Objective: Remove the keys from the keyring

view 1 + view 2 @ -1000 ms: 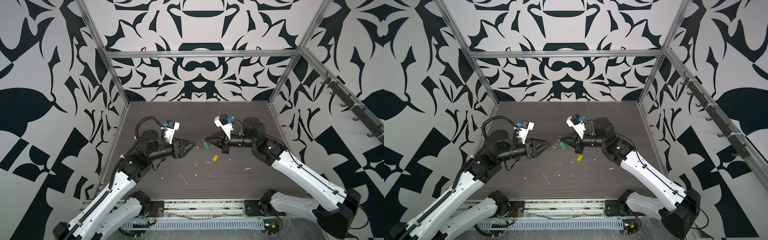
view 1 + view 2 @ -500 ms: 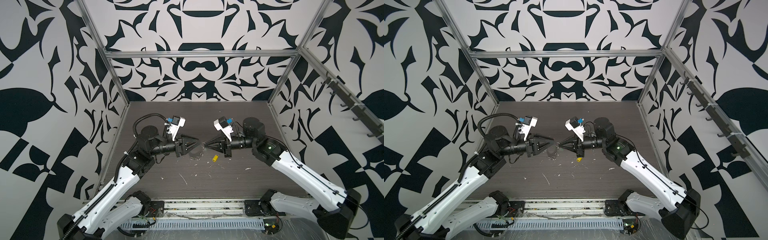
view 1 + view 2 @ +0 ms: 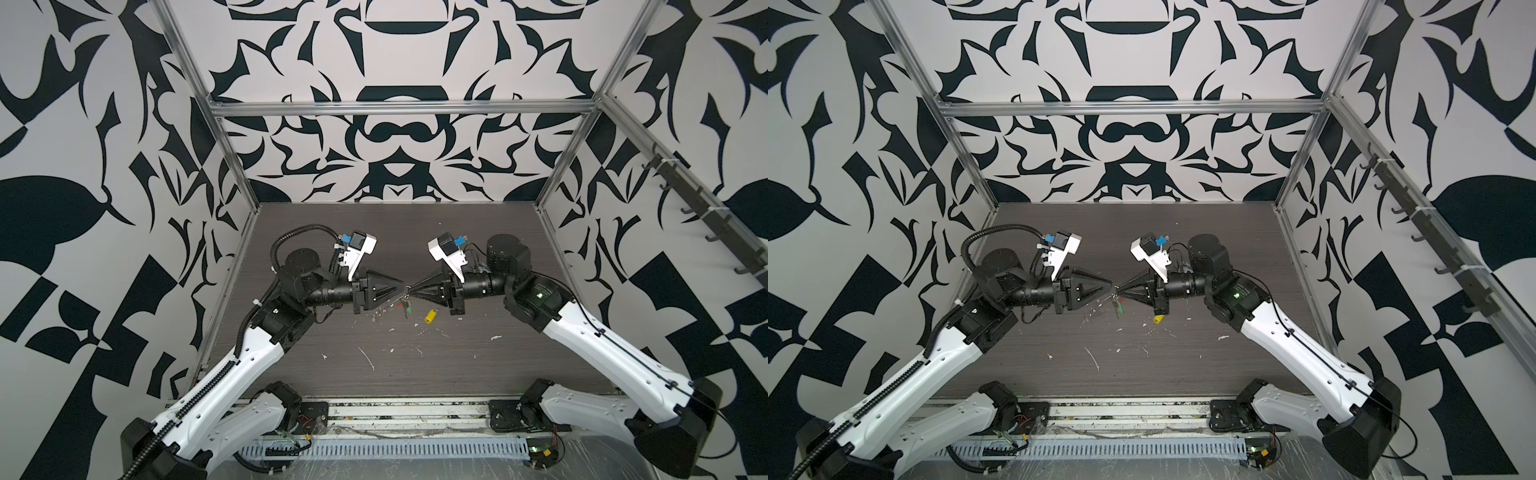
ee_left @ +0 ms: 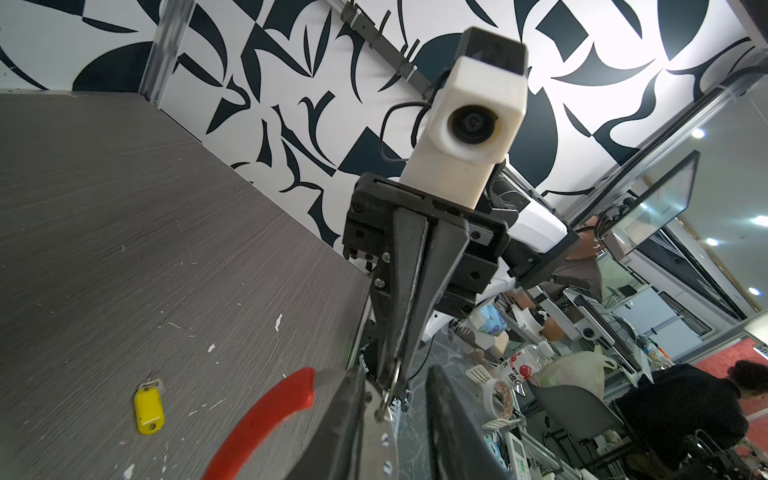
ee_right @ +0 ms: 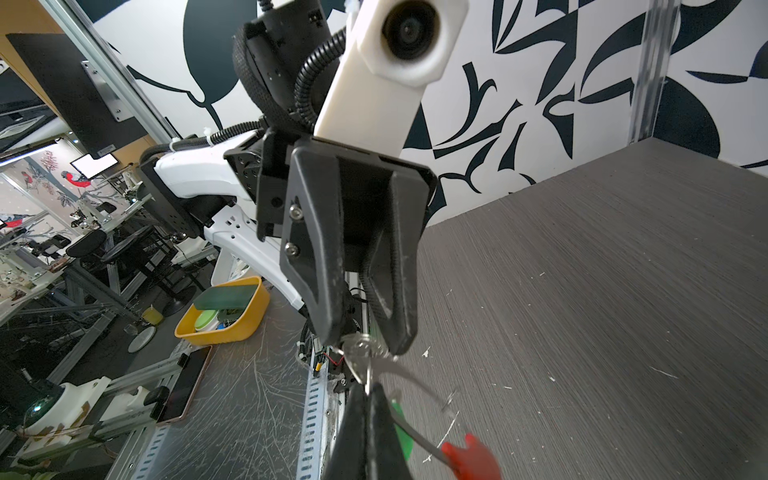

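Right gripper [image 5: 368, 392] sits nearest the lens in its own wrist view, jaws fully together, pinching a small silver ring [image 4: 394, 376] of the keyring [image 4: 266, 419], which is held up off the bench [image 3: 457, 374]. A key hangs away from that pinch as thin grey metal, with a red head at its end. Green key [image 5: 402, 434] hangs on the keyring right behind the right gripper's fingers, partly hidden by them. Just beyond, left gripper [image 5: 365, 338] meets it tip to tip: jaws narrowed with a gap showing between them, and more of the keyring's silver metal sitting in that gap at the tips. Cannot tell whether the pads actually press the metal. In both top views the two grippers point at each other, roughly level, near mid-bench, tips almost touching, green key dangling below the meeting point. Yellow key [image 3: 431, 316] is off the keyring, lying flat on the bench by itself with its own little silver ring at one end. It lies just to the right arm's side of the hanging green key, below the right gripper's body. White scraps [image 3: 368, 358] are scattered across the dark woodgrain. Farthest off stands the black-and-white patterned back wall [image 3: 399, 158].
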Motion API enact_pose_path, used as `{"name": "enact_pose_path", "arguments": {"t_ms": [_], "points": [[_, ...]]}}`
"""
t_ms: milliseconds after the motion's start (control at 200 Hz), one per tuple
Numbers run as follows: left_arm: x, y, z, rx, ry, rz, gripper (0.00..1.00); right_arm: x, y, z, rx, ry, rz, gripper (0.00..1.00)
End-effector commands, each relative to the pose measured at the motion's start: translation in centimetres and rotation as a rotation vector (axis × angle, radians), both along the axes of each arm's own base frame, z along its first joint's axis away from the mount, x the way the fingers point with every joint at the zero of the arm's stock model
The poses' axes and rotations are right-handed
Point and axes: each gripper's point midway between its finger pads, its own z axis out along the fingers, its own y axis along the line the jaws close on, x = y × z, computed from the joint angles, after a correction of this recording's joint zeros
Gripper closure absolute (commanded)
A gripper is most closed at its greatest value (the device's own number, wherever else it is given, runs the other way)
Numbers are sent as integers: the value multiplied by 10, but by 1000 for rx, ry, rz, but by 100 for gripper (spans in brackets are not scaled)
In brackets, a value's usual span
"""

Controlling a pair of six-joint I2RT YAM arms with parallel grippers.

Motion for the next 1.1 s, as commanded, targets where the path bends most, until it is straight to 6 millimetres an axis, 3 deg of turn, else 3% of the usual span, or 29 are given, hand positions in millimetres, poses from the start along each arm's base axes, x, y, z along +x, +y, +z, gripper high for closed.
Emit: {"name": "enact_pose_path", "arguments": {"t_ms": [0,550,690,1095], "points": [[-5,-1,8,-22,-20,-34,74,-1,0,22,56,-53,14,100],[-11,-6,7,-20,-18,-60,83,7,2,21,63,-40,-11,100],[-11,-6,7,-18,-24,-50,90,8,3,21,64,-34,-14,100],[-13,-6,4,-17,-22,-27,85,12,1,24,101,-33,-48,100]]}}
